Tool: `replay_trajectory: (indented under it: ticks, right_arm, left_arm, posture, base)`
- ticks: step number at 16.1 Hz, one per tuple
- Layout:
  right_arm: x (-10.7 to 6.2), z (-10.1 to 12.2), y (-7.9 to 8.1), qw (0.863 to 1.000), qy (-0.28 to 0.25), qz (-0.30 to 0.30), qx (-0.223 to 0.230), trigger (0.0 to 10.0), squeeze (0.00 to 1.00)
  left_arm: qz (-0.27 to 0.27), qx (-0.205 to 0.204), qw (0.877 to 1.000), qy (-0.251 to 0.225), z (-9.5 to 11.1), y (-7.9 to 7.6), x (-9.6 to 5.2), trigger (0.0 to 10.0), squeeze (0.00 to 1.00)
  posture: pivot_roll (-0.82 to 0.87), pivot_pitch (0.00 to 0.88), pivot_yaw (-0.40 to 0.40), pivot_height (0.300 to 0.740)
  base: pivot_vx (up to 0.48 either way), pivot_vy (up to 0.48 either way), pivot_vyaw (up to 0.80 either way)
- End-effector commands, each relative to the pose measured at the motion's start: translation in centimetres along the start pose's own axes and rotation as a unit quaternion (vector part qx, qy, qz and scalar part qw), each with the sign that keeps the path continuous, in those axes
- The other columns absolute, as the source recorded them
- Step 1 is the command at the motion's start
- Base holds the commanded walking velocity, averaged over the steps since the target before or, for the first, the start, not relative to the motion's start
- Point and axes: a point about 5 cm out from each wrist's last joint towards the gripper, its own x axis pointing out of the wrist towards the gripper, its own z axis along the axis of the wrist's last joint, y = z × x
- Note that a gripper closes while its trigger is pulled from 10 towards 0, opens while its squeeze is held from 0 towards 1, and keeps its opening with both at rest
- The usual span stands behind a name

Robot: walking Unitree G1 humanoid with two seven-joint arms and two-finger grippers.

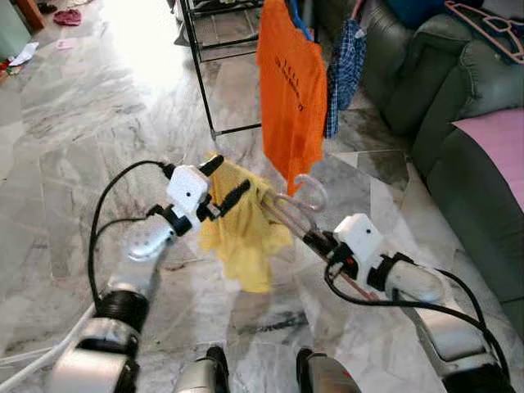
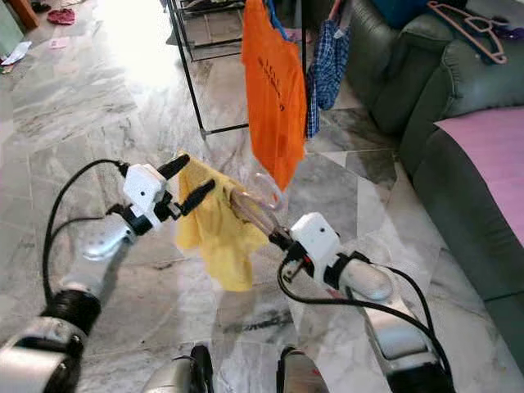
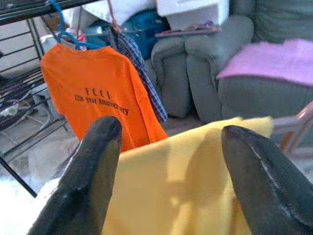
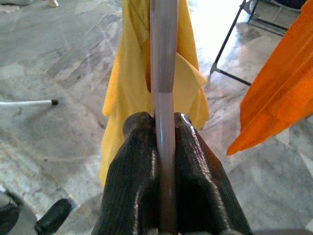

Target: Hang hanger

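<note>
In the right wrist view, the right hand (image 4: pixel 164 147) pinches the hanger (image 4: pixel 164 58); left hand (image 3: pixel 171 147) spread.

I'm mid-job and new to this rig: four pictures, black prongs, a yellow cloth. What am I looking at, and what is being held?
The two wide pictures come from the robot's head, looking down at its own silver arms. The other two come from cameras on each wrist, looking along that gripper's black fingers. The right gripper is shut on a clear hanger that carries a yellow garment. The left gripper is open, its fingers spread on either side of the yellow cloth. Ahead stands a black rack on the marble floor, already holding an orange shirt and a checked garment. A green sofa sits on the right.
</note>
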Motion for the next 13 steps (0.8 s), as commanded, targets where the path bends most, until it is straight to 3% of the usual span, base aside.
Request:
replay_trajectory:
  ticks: [1, 5, 8, 13]
  right_arm:
    - [-0.3, 1.2, 0.2, 0.999, -0.028, 0.014, -0.013, 0.0, 0.00]
    - [-1.6, 0.8, 0.0, 0.998, -0.003, 0.058, -0.034, 0.0, 0.00]
    - [-2.7, 0.3, -0.4, 0.994, 0.022, 0.096, -0.052, 0.0, 0.00]
    - [-3.8, -0.5, -0.4, 0.985, 0.059, 0.141, -0.078, 0.0, 0.00]
  left_arm:
    - [-0.039, 0.022, 0.999, 0.013, -0.3, 0.0, -0.4, 10.0, 1.00]
    - [-0.149, 0.091, 0.983, 0.049, -0.9, -0.6, -1.3, 10.0, 1.00]
    - [-0.218, 0.135, 0.964, 0.074, -1.7, -1.2, -2.4, 10.0, 1.00]
    - [-0.237, 0.161, 0.953, 0.096, -1.9, -0.5, -2.9, 10.0, 1.00]
  posture:
    - [-0.26, 0.215, 0.041, 0.740]
    - [-0.26, 0.211, 0.038, 0.740]
    - [-0.26, 0.213, 0.041, 0.740]
    - [-0.25, 0.218, 0.054, 0.740]
  base:
    - [0.000, 0.000, 0.00]
    - [0.000, 0.000, 0.00]
    - [0.000, 0.000, 0.00]
    - [0.000, 0.000, 0.00]
